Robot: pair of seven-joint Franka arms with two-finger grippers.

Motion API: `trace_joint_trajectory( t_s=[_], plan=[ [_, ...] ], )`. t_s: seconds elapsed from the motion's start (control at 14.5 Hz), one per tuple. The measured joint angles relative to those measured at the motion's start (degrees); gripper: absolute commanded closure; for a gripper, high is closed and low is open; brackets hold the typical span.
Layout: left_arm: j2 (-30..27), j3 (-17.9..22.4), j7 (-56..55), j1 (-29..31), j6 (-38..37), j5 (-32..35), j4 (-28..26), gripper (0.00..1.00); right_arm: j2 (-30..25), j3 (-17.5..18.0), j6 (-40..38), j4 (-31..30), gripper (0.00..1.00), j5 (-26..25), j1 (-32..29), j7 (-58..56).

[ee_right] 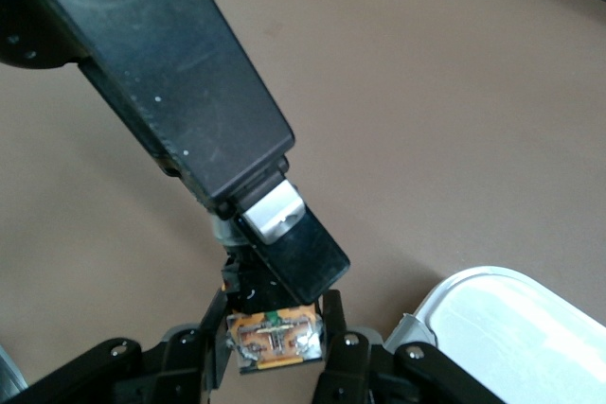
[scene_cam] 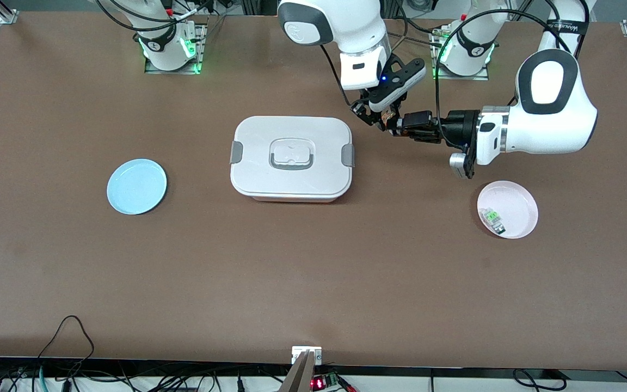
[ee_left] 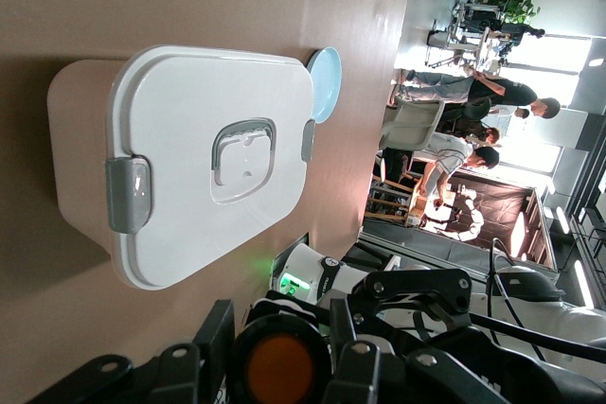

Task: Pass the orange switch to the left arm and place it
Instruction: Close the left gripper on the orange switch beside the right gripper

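Observation:
The orange switch (scene_cam: 385, 118) hangs in the air between both grippers, over the table beside the box's (scene_cam: 292, 158) end toward the left arm. My left gripper (scene_cam: 395, 126) lies level and is closing on the switch; its round orange cap (ee_left: 279, 366) sits between my left gripper's (ee_left: 279, 347) jaws. My right gripper (scene_cam: 380, 117) reaches down from above, and its jaws press both sides of the switch's orange-and-black body (ee_right: 275, 342). In the right wrist view, my right gripper (ee_right: 275, 328) has the left gripper's black finger (ee_right: 284, 253) lying over the switch.
The white lidded box shows in the left wrist view (ee_left: 208, 158) and in the right wrist view (ee_right: 511, 328). A pink plate (scene_cam: 517, 198) with a small green-and-clear component (scene_cam: 493, 218) lies toward the left arm's end. A blue plate (scene_cam: 136, 186) lies toward the right arm's end.

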Motion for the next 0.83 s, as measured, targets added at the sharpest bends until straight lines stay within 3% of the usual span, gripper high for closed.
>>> trace_joint_trajectory(
  t_s=[0.14,0.48,0.83],
  plan=[
    [-0.2,0.0,0.0,0.1,-0.2,0.0,-0.1,0.58,0.0,0.0,0.0,0.1,1.00,0.0,0.0,0.0],
    [-0.3,0.0,0.8,0.2,-0.5,0.4,-0.1,1.00,0.0,0.3,-0.3,0.3,1.00,0.0,0.0,-0.2],
    [-1.2,0.1,0.9,0.3,-0.6,1.0,-0.1,1.00,0.0,0.5,-0.2,0.7,1.00,0.0,0.1,-0.2]
  ],
)
